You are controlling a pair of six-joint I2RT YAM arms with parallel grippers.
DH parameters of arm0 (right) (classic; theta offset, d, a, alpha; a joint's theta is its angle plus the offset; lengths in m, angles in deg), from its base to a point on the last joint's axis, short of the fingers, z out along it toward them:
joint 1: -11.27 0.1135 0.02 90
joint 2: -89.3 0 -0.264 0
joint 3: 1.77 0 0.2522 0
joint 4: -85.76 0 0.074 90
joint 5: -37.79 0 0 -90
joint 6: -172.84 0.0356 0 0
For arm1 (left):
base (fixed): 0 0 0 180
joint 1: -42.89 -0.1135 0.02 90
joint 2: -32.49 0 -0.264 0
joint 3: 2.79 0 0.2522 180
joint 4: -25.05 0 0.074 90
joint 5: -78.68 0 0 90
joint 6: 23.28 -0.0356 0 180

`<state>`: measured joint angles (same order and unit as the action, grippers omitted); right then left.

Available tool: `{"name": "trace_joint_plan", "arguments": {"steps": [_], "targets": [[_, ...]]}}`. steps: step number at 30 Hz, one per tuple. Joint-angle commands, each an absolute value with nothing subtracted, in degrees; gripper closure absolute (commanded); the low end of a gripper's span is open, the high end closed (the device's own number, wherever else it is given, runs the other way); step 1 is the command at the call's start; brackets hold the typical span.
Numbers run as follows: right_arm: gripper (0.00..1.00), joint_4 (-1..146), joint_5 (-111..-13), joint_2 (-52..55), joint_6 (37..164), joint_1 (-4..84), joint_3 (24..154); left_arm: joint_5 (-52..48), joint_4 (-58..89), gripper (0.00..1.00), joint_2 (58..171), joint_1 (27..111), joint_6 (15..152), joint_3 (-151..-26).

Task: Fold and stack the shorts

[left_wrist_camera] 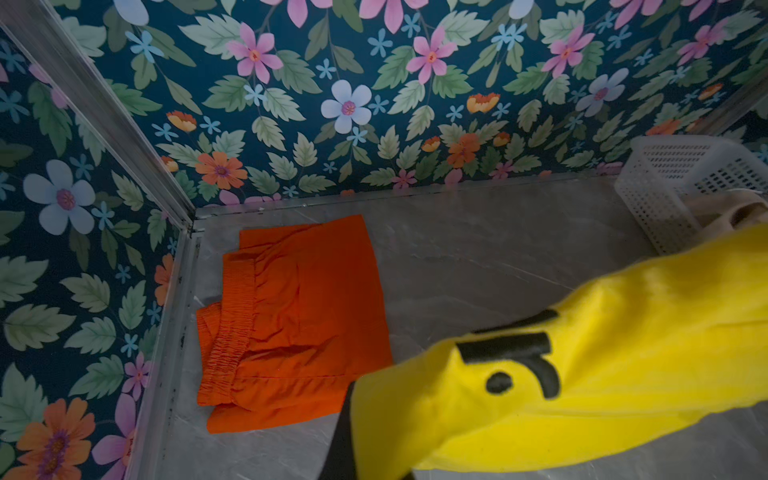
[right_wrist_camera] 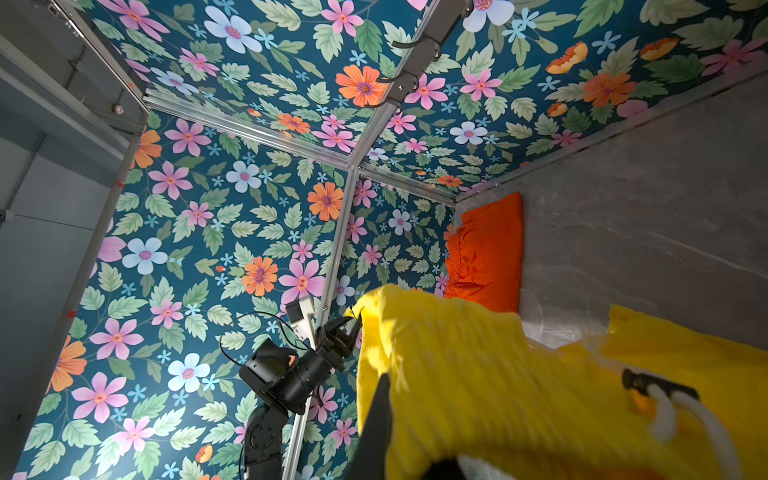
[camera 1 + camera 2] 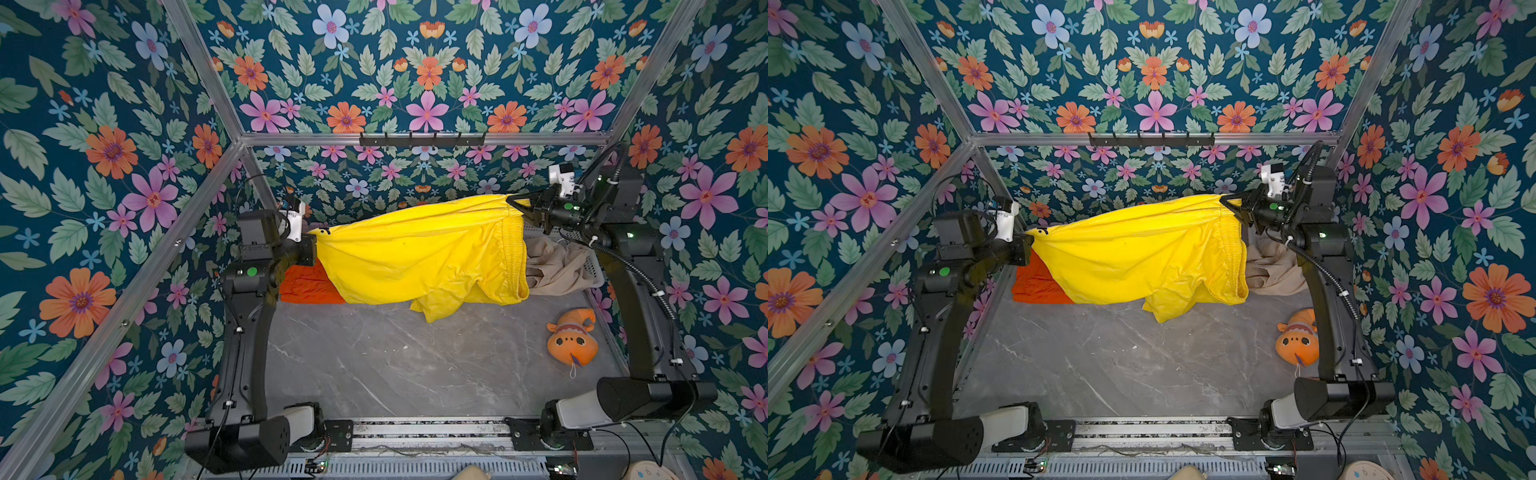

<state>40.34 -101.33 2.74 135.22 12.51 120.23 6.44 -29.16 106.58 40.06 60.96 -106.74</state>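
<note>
Left gripper [image 3: 316, 239]: jaws pressed together, pinching one end of the yellow shorts [image 3: 415, 257]. Right gripper [image 3: 516, 204]: also clamped, on the waistband end. The yellow shorts hang stretched between the two grippers, clear of the table [image 3: 395, 365], with one leg drooping. Orange shorts [image 3: 305, 284] lie folded in the far left corner, under the left end. Beige shorts [image 3: 557, 266] spill from the basket [image 1: 665, 174], partly hidden by yellow cloth. Both grippers' tips are buried in fabric.
</note>
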Motion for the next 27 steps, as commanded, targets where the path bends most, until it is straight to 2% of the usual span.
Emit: {"name": "trace_joint_plan", "arguments": {"steps": [1, 7, 9, 11, 13, 19, 23, 27], "targets": [[1.00, 44.68, -99.67, -2.93, 134.36, 15.49, 126.47, 2.00, -26.81, 1.00, 111.61, 39.67, 59.77, -114.05], [1.00, 41.30, -100.84, -18.46, 132.76, 16.67, 152.25, -1.43, -26.60, 1.00, 122.37, 38.97, 57.34, -135.94], [1.00, 37.32, -102.70, -21.16, 130.26, 16.65, 161.25, -1.79, -24.31, 1.00, 121.85, 38.84, 56.44, -138.46], [1.00, 33.96, -104.43, -20.54, 127.71, 16.68, 163.98, -2.32, -22.91, 1.00, 119.69, 38.46, 55.48, -138.29], [1.00, 31.12, -104.46, -17.24, 125.53, 16.55, 161.02, -3.46, -23.62, 1.00, 117.37, 38.37, 54.23, -137.03], [1.00, 34.23, -103.45, 1.10, 125.80, 15.19, 139.57, -9.31, -23.66, 1.00, 105.93, 38.30, 51.85, -126.66], [1.00, 31.18, -101.96, 8.50, 125.05, 14.29, 134.04, -12.91, -25.62, 1.00, 101.06, 38.26, 50.34, -126.23], [1.00, 27.52, -103.68, 11.10, 125.24, 14.33, 133.53, -14.29, -26.53, 1.00, 98.32, 38.23, 49.85, -126.50]]}}
